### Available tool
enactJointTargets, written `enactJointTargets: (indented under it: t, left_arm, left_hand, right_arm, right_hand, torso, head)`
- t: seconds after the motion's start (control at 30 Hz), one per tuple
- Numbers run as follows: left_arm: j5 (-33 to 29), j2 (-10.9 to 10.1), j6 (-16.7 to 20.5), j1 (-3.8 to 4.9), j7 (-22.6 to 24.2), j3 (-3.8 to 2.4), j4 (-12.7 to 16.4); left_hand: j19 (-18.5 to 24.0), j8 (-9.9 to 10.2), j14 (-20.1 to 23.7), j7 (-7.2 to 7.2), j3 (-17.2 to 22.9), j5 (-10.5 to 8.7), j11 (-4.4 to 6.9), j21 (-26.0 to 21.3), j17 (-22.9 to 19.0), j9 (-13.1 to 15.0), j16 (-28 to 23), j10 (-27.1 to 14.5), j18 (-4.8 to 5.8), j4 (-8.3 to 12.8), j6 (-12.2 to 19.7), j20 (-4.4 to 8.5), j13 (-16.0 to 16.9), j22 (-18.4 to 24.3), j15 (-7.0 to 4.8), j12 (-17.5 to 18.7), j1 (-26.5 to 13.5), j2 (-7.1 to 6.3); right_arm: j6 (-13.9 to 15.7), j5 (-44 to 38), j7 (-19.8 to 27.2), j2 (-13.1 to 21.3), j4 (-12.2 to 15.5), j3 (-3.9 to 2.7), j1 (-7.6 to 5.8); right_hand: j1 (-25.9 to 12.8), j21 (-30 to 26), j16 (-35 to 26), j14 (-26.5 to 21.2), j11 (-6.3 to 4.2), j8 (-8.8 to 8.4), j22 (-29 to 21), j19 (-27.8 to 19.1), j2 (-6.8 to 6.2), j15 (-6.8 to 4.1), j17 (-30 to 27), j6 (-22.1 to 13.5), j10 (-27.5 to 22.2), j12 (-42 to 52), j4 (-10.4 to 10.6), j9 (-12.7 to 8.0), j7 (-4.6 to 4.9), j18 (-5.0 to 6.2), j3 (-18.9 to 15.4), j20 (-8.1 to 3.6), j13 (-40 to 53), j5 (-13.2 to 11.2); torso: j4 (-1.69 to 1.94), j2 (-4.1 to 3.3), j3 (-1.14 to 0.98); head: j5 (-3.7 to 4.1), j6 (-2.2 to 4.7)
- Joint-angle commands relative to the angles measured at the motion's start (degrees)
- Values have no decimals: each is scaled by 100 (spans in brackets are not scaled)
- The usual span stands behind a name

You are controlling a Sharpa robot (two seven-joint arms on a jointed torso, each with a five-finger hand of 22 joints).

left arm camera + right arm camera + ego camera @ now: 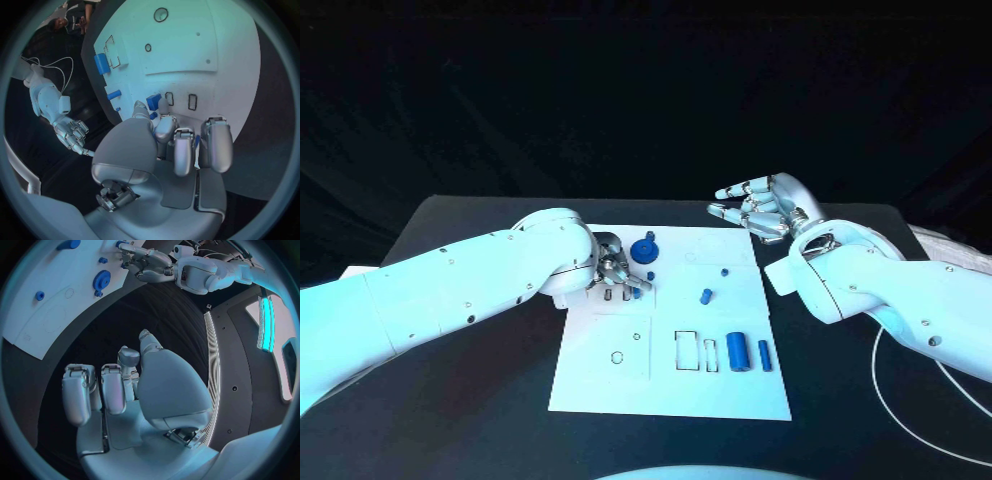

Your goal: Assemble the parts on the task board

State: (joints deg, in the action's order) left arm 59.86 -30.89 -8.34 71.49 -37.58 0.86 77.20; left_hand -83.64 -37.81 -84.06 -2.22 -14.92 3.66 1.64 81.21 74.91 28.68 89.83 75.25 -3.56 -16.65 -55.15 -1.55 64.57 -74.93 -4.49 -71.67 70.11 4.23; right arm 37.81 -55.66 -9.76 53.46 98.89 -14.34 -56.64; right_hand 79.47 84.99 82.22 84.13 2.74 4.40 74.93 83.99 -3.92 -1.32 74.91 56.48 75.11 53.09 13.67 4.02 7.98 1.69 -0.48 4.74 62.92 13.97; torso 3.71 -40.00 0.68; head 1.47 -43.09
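1. The left hand point(620, 275) is pinching a small blue part point(154, 101) in its fingers point(182, 150) over the task board point(625, 375).
2. The right hand point(762, 208) is hanging with curled fingers, holding nothing, above the black counter point(459, 225).

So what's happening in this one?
The robot is assembling blue parts on the white board. Its left hand is down over the board's left side, fingers curled by a small blue part; whether it grips it is unclear. The right hand hovers off the board's far right corner, holding nothing. A gear and several cylinders lie on the board.
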Motion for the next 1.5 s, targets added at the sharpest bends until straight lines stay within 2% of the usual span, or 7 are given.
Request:
enactJointTargets:
  t: [0.03, 0.57, 1.2, 1.3, 1.4, 1.47, 1.5]
  left_arm:
    - [30, 43, -108, 8, -9, -5, -23]
    - [10, 159, -245, 6, 0, -2, -210]
    - [-73, 137, -187, 6, 38, -2, -178]
    - [-171, 96, -57, 6, 51, -2, -129]
    - [-328, 14, 76, 6, 64, -3, -39]
    - [-397, -44, 125, 7, 65, -4, 21]
    - [-421, -75, 142, 7, 63, -4, 54]
  left_hand:
    - [-93, -27, -594, 1, -2, 4, -3, 33, 1509, 32, 17, 50, 68, 19, 55, 6, 9, -239, -39, -24, 16, 63]
    - [-79, -82, -594, 6, 87, 99, 3, 39, 1509, 181, 17, 38, 67, 46, 129, 13, 6, -258, -44, -4, 246, 188]
    - [-40, 86, -594, 68, 1223, 201, 72, 27, 1509, 315, 17, -41, 60, 624, 342, 77, -42, -285, -111, 141, 1647, 397]
    - [-32, 136, -594, 42, 1566, 238, 52, 20, 1509, 320, 17, -59, 60, 634, 366, 72, -71, -285, -97, 192, 1764, 315]
    - [-27, 169, -594, 18, 2249, 240, 40, 16, 1509, 372, 17, -33, 58, 482, 344, 48, -74, -299, -71, 220, 1687, -17]
    - [-27, 164, -594, 0, 3022, 227, 41, 12, 1509, 455, 17, -5, 63, 321, 331, 22, -62, -317, -71, 225, 1483, -389]
    - [-27, 164, -594, 0, 3022, 227, 41, 12, 1509, 455, 17, -5, 63, 321, 331, 22, -62, -317, -71, 225, 1483, -389]
  right_arm:
    - [-116, -59, -33, -9, -2, 1, 5]
    - [-249, -59, -117, 3, -16, 8, 8]
    - [-360, -58, -142, -7, -27, 19, 15]
    - [-366, -61, -143, -13, -34, 21, 17]
    - [-375, -72, -143, -20, -46, 25, 23]
    - [-382, -63, -143, -25, -55, 27, 27]
    - [-386, -55, -141, -27, -59, 28, 29]
  right_hand:
    - [-46, -20, -22, 288, 5, -10, 444, -23, 22, -12, -2, 44, -33, -19, 22, 2, -11, 77, -12, 3, -4, 20]
    - [-80, -25, -27, 289, 4, -9, 437, -26, 54, -13, -7, 52, -31, -16, 53, 3, -13, 78, -32, 2, -12, 38]
    - [-89, -26, -33, 287, 3, -9, 435, -26, 67, -13, -17, 55, -28, -10, 62, 4, -14, 79, -36, 2, -11, 40]
    - [-89, -26, -33, 287, 3, -9, 435, -26, 67, -13, -17, 55, -28, -10, 62, 4, -14, 79, -36, 2, -11, 40]
    - [-89, -26, -33, 287, 3, -9, 435, -26, 67, -13, -17, 55, -28, -10, 62, 4, -14, 79, -36, 2, -11, 40]
    - [-89, -26, -33, 287, 3, -9, 435, -26, 67, -13, -17, 55, -28, -10, 62, 4, -14, 79, -36, 2, -11, 40]
    - [-89, -26, -33, 287, 3, -9, 435, -26, 67, -13, -17, 55, -28, -10, 62, 4, -14, 79, -36, 2, -11, 40]
  torso:
    - [0, -2, 2]
    - [2, -4, -1]
    - [2, -6, -3]
    - [6, -6, -4]
    - [8, -2, -9]
    - [10, -3, -11]
    - [13, -1, -14]
  head:
    - [-2, -10]
    - [24, -24]
    - [27, -60]
    - [32, -58]
    - [27, -69]
    - [26, -72]
    - [24, -77]
